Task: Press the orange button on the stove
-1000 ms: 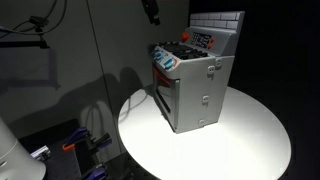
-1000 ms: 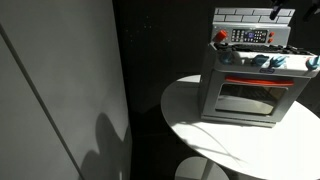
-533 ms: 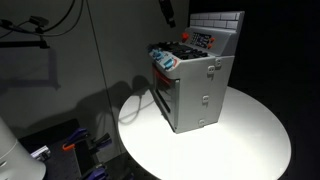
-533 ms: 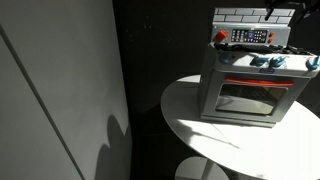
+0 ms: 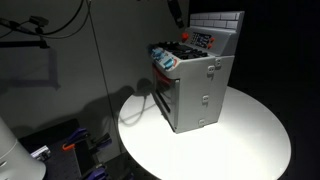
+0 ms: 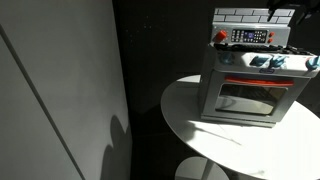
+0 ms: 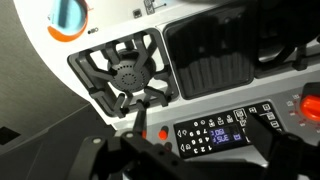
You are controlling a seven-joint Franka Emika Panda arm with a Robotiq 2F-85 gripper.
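— So, where is the stove?
— The stove [image 5: 198, 88] stands upright on the round white table [image 5: 250, 140], near its edge. In both exterior views the grey control strip [image 6: 250, 37] runs along the foot of the tiled back panel [image 5: 217, 20].
— And the pincer?
— The pincer [image 5: 177, 11] hovers above the rear of the stove, clear of it. In the wrist view its two dark fingers [image 7: 272, 140] stand apart at the bottom of the frame, and the strip's small display [image 7: 215, 133] shows in the gap. I read that as open, with nothing held.
— Which step is this, then?
— The approach, I judge. No finger touches the strip, so the press is not yet made.
— Can you see the orange button?
— The orange button [image 7: 311, 105] is, I think, the tiny orange dot just left of the display in the wrist view. It is very small, so I cannot be sure. An orange knob also sits at the right edge.
— So what does the next move call for?
— Sliding sideways along the strip until that dot lies under one fingertip, then coming straight down. Closing the fingers first would give a blunter, surer tip. The push should be gentle, since the stove looks light and might skid on the table.
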